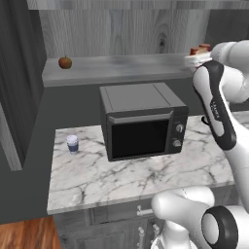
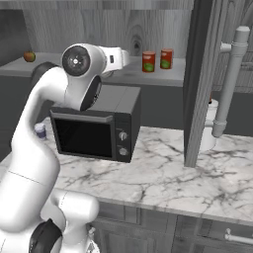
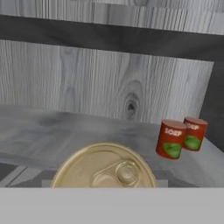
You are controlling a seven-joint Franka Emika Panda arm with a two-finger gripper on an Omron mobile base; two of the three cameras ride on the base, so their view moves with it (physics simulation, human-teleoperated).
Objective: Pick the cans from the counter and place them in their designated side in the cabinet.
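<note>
In the hand view, the tan ring-pull top of a can [image 3: 105,168] sits right under the camera and hides my fingertips. My gripper [image 2: 122,57] is up at the level of the cabinet shelf [image 2: 165,76], shut on this red-and-white can [image 1: 195,54]. Two orange-red cans with green patches [image 2: 148,62] [image 2: 166,58] stand side by side on the shelf to the right of it, against the wood-grain back wall; they also show as the nearer can [image 3: 171,139] and the farther can [image 3: 194,133]. The marble counter [image 1: 121,175] lies below.
A black microwave [image 1: 141,121] stands on the counter under the shelf. Left of it is a white cup with a blue band [image 1: 72,144]. An apple [image 1: 64,62] rests at the shelf's left end. A dark upright panel [image 2: 197,84] and a white pipe [image 2: 228,84] bound the right.
</note>
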